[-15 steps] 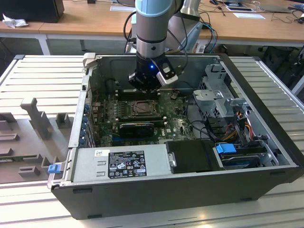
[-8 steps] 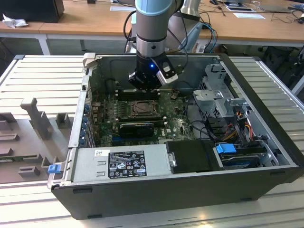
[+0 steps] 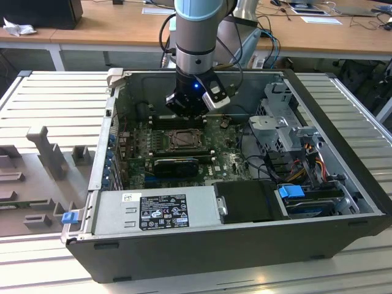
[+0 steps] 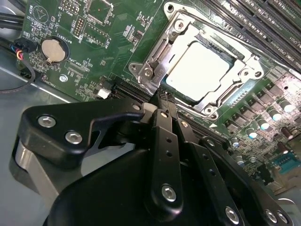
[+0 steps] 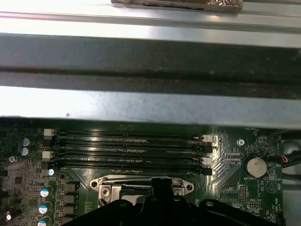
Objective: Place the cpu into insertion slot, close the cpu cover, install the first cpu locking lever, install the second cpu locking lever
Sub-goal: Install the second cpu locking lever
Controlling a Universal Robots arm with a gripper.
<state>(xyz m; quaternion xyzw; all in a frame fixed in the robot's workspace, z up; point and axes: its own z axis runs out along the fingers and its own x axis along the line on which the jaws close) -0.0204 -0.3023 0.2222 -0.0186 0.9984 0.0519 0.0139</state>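
The cpu, a pale silvery square, lies flat in the insertion slot, whose dark rim shows around it. The cpu cover, a silver frame plate, lies down around the chip with the chip showing through its window. My gripper has its black fingers pressed together, their tips at the near corner of the cover with nothing visibly between them. In the exterior view the gripper hangs just behind the socket inside the open computer case. The cover's edge shows beyond the gripper body in the first wrist view.
Several black memory slots run beside the socket, close to the case wall. A coin battery sits on the board. A long black card, the power supply and a drive cage with cables surround the socket.
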